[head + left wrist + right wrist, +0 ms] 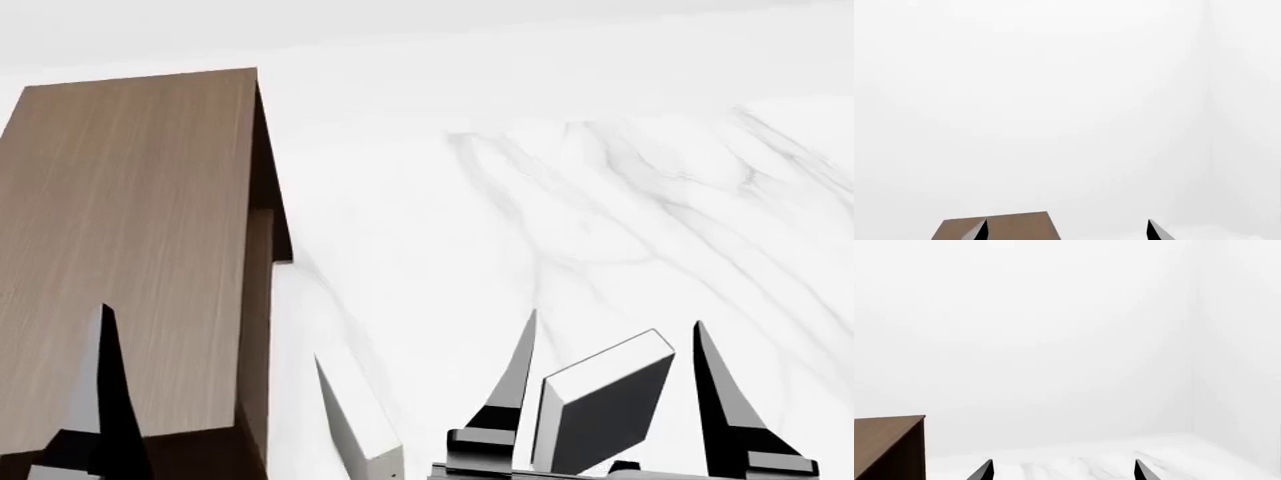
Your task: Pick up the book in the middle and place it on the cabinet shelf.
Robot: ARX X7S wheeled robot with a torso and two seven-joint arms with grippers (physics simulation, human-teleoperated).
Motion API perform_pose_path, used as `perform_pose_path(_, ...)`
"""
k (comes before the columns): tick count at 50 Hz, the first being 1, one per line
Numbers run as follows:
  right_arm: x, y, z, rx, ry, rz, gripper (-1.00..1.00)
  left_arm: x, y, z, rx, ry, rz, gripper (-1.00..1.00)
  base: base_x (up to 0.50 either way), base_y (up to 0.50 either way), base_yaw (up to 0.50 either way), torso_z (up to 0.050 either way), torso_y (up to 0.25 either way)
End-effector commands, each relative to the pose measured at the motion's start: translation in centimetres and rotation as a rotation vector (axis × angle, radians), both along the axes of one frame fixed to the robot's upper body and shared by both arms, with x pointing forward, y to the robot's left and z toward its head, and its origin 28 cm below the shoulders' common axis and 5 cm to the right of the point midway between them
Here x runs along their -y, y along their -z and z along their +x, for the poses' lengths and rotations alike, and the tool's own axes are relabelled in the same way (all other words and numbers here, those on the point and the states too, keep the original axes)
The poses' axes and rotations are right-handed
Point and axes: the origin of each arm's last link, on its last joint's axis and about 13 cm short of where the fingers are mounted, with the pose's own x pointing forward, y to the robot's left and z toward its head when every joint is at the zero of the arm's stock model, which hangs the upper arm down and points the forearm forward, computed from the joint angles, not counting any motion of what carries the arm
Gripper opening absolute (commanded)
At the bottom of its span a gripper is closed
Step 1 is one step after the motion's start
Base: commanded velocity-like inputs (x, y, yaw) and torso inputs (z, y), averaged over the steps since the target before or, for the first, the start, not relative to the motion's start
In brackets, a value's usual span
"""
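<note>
The dark grey book with white page edges shows only in the head view, tilted, low between the two fingers of my right gripper. The jaws stand wide apart with gaps on both sides of the book. In the right wrist view the right gripper is open with nothing showing between the fingertips. The cabinet shelf is the wood-grain top at the left. My left gripper is open and empty, with one finger over the shelf and the other out of the head view. The left wrist view shows it open too.
A white marble surface spreads to the right of the cabinet. White walls fill both wrist views. A corner of the cabinet shows in the left wrist view and in the right wrist view. A whitish book is in view.
</note>
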Motion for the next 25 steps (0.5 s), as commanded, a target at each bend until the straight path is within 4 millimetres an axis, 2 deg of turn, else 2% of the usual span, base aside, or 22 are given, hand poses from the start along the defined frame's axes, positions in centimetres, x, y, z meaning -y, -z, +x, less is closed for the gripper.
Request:
perform_pose_path(1, 0.0, 0.1, 0.1, -0.004, -0.001, 0.000, 1.00, 0.0, 0.1, 0.0, -0.001, 0.002, 0.008, 1.00, 0.00, 0.00, 0.00, 0.038, -0.211)
perform_pose_path(14, 0.0, 0.2, 0.1, -0.007, 0.000, 0.000, 1.00, 0.0, -0.2, -0.1, 0.019, -0.016, -0.003, 1.00, 0.00, 0.00, 0.00, 0.037, -0.211)
perform_pose_path(25, 0.0, 0.2, 0.1, -0.010, -0.001, -0.001, 1.00, -0.3, -1.5, -0.6, 0.000, -0.067, -0.054, 1.00, 0.00, 0.00, 0.00, 0.000, 0.000)
